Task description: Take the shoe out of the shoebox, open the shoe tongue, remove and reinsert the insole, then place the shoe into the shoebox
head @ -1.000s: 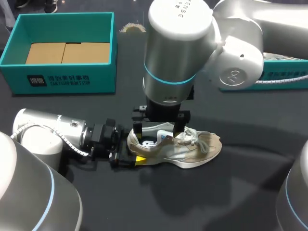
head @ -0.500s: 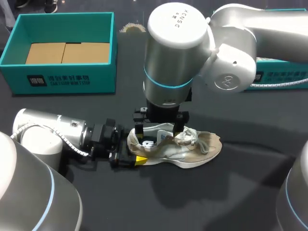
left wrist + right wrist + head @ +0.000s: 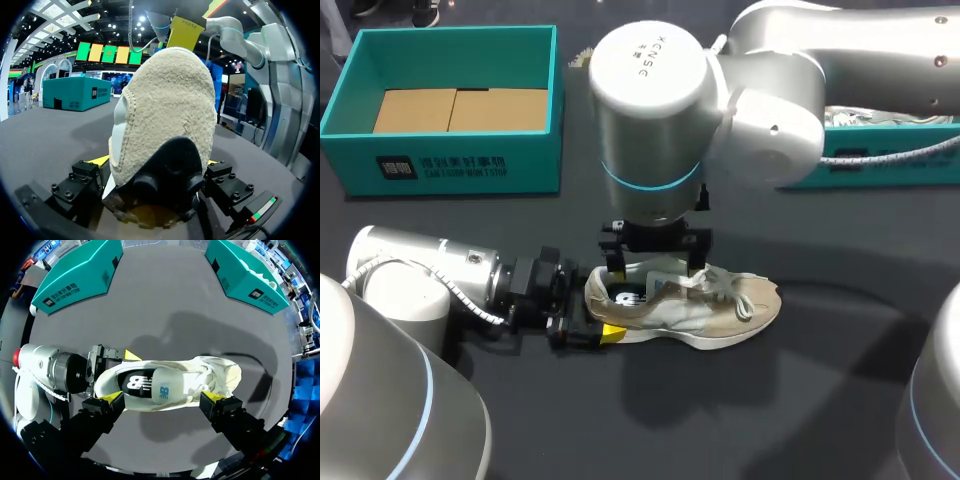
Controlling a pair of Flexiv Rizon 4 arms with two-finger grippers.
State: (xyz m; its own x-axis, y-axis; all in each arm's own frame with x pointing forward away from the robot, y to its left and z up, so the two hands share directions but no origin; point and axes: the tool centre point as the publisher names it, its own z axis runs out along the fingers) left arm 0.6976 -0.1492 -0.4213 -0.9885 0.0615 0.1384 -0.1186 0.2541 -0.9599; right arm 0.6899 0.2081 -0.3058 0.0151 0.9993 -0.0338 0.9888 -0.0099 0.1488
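Lowers R jaws slightly toward shoe (image 3: 720, 310), wide open, empty. Keeps L jaws clamped on heel. Prob. lining up for insole (image 3: 135, 382) pull next.

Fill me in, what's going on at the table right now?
The left gripper is shut on the heel of the cream suede-and-mesh sneaker, which lies on the black table. The right gripper hangs open just above the sneaker's opening, fingers straddling it. The open teal cardboard shoebox sits apart at the back left, without the sneaker.
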